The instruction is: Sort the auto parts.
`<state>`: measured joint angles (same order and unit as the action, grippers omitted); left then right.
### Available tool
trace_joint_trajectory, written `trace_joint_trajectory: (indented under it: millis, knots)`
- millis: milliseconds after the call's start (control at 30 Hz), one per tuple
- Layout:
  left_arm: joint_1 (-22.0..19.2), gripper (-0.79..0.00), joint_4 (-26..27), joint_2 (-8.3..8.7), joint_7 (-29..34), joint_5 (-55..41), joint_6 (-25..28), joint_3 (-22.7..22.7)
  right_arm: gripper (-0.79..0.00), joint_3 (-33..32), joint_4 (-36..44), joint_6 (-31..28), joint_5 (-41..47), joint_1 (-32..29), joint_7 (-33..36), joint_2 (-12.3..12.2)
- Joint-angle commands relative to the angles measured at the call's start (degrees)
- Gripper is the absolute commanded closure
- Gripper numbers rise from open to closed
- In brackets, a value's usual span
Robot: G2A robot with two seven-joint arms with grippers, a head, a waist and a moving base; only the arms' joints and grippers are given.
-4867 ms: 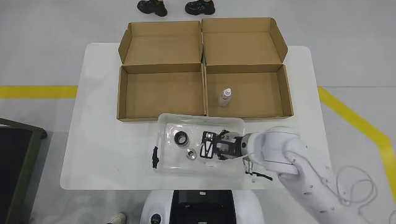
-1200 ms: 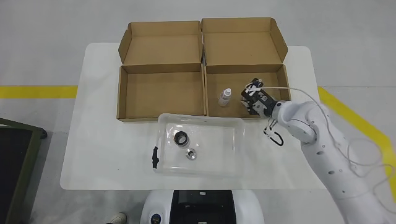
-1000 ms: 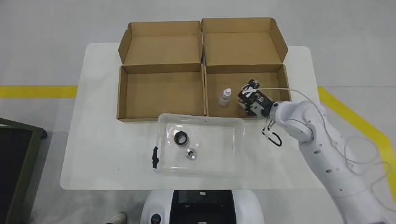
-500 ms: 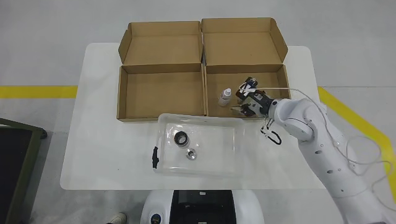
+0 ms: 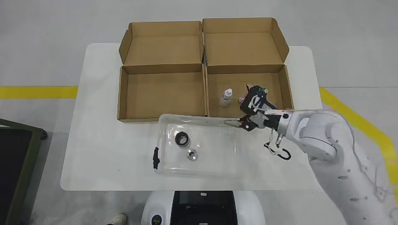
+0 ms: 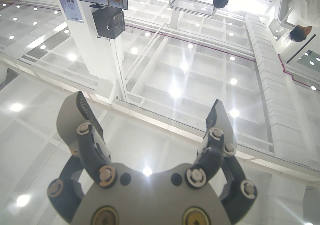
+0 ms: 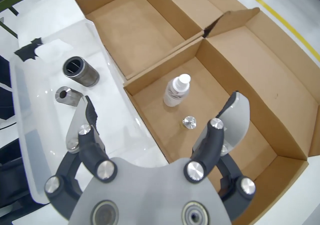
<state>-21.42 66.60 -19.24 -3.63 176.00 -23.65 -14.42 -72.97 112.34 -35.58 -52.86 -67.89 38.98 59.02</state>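
Right claw (image 5: 244, 107) was released and carried nothing; its jaws stood wide apart; it hung over the border where the clear tray (image 5: 168, 122) met the right-hand box (image 5: 286, 94), one finger over the tray, the other over the box floor.

Small metal disc (image 7: 189, 121) lay on the floor of the right-hand box, beneath the right claw and between its fingers in the wrist view, nearer the finger on the box side; not touching either.

White bottle (image 5: 226, 96) appeared to stand upright in the same box, just beyond the disc from the claw; apart from it.

Dark cylinder (image 5: 182, 139) lay in the clear tray, off to the tray side of the right claw; drilled metal piece (image 5: 193, 156) lay near the cylinder, not touching it, and closer to the tray-side finger.

Left-hand box (image 5: 161, 94) sat against the right-hand box, farther from the right claw, past the bottle; both lids stood open.

Black tab (image 5: 155, 158) sat on the tray's rim at the end far from the right claw; tray and boxes rested on the white bench (image 5: 99, 132).

Left claw (image 6: 148, 102) was released, nothing between its jaws; it pointed up at the ceiling (image 6: 205, 66).
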Motion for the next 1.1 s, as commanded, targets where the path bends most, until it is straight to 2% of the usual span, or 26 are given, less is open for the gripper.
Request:
trace_joint_trajectory:
  millis: [0, 167, 333, 700, 1067]
  knots:
    - [0.0, -0.785, 0.0, 0.0, 0.0, 0.0, 0.0, 0.0, -0.785, 0.2, 2.2, -0.6, -0.2, -1.2, -0.3, -0.1]
    - [0.0, -0.785, 0.0, 0.0, 0.0, 0.0, 0.0, 0.0, -0.785, 2.5, 7.1, -3.1, -1.9, -3.1, -0.8, -0.2]
    - [0.0, -0.785, 0.0, 0.0, 0.0, 0.0, 0.0, 0.0, -0.785, 6.5, 8.4, -4.3, -3.7, -3.5, -0.9, -0.1]
    - [0.0, -0.785, 0.0, 0.0, 0.0, 0.0, 0.0, 0.0, -0.785, 15.2, 5.2, -5.8, -9.5, -0.6, -0.5, 0.8]
    - [0.0, -0.785, 0.0, 0.0, 0.0, 0.0, 0.0, 0.0, -0.785, 20.3, 2.1, -4.9, -13.0, 0.5, -1.0, 1.5]
